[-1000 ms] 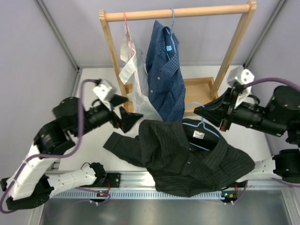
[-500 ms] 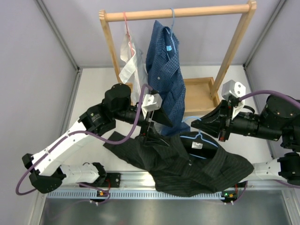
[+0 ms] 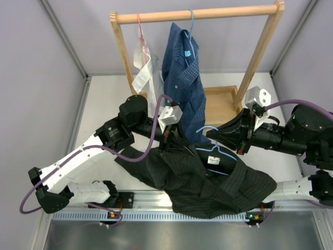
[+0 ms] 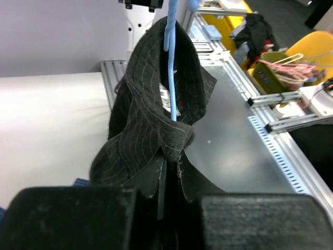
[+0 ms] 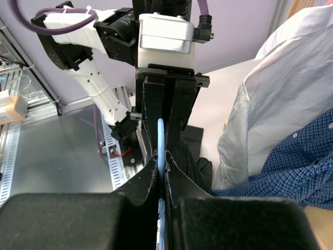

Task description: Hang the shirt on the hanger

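Observation:
The black pinstriped shirt [image 3: 208, 182] lies heaped at the near edge of the table, its collar lifted around the light-blue hanger [image 3: 217, 154]. My left gripper [image 3: 169, 146] is shut on the collar's edge; in the left wrist view the shirt's collar [image 4: 156, 114] rises from the gripper [image 4: 170, 156], with the hanger [image 4: 171, 62] running up through the neck opening. My right gripper [image 3: 209, 134] is shut on the hanger near its hook. In the right wrist view the hanger [image 5: 161, 138] stands edge-on between the closed fingers of that gripper [image 5: 162, 162], facing the left gripper [image 5: 166, 96].
A wooden rack [image 3: 197, 14] stands at the back, with a blue checked shirt [image 3: 182, 73] and a white garment [image 3: 144, 73] hanging from it, the latter on a pink hanger [image 3: 139, 23]. The rack's wooden base [image 3: 221, 104] sits behind the right gripper. Grey walls close both sides.
My left arm swung in from the left to the shirt's collar and its jaws closed on the fabric. The right gripper shifted slightly left and down with the hanger.

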